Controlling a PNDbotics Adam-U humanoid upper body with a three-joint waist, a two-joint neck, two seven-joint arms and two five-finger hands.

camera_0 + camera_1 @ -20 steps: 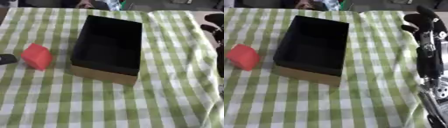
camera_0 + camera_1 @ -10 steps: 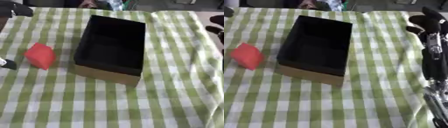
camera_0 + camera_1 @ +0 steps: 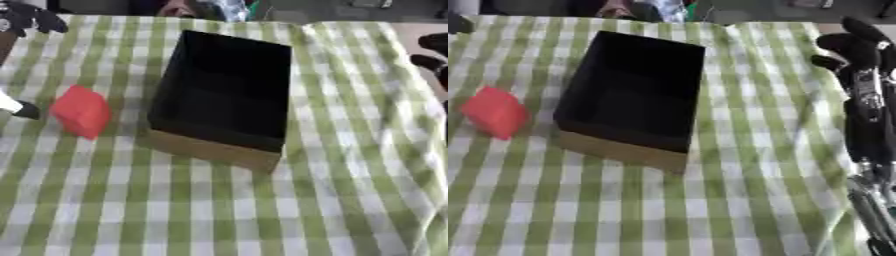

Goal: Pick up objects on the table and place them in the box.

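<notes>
The surface (image 3: 219, 210), spread with a green and white checked cloth, fills the near part of both views and is bare along its front edge. Only the right eye view shows the robot's right arm, a black and silver column rising along the right edge to the right hand (image 3: 857, 47), whose dark fingers reach up and away with nothing between them, relaxed rather than curled. The left eye view shows only dark fingertips of that hand at its right edge. The left hand (image 3: 22, 109) appears in the left eye view, as dark fingers at the top left corner and a white and dark fingertip at the left edge just beside the red object (image 3: 81, 111); it is spread. The red object is a small blocky lump lying left of the box (image 3: 223, 95). The box is open-topped, black inside with brown outer walls, its long axis running from near to far and slightly to the right.
</notes>
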